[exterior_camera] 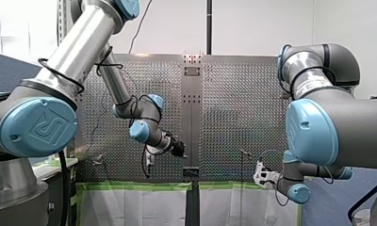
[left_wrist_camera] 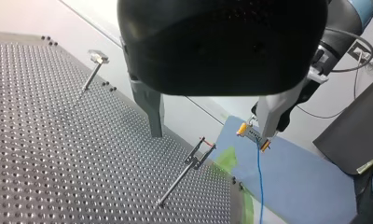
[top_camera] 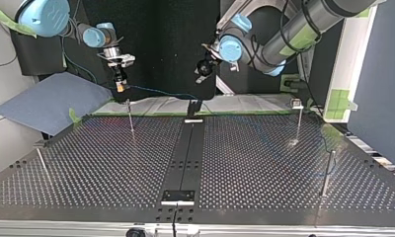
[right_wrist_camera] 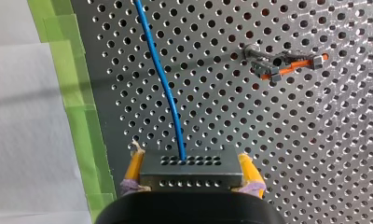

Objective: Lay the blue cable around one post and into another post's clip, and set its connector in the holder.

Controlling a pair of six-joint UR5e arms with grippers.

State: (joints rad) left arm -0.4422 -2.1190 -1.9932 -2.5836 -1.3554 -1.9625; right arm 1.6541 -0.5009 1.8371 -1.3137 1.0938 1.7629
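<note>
My right pincer (right_wrist_camera: 190, 173) is clamped with yellow pads on the connector (right_wrist_camera: 189, 162), probably held over the bench (right_wrist_camera: 315, 163) so the blue cable (right_wrist_camera: 161, 79) runs free ahead of it, near the clip post (right_wrist_camera: 282, 63); my left pincer is open and empty.

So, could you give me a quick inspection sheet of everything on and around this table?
Surface: perforated table with a dark centre strip.
Job's things: connector held in the air, not in a holder; clip post stands beside it, with no cable in it.
Clutter: nothing seen.
Grippers: right gripper shut on the connector with yellow pads; left gripper hovers over the table's far edge in the top view.
Cables: blue cable runs from the connector, around the post at the right in the top view.
Surroundings: blue mat and green tape at the table's edge.
</note>
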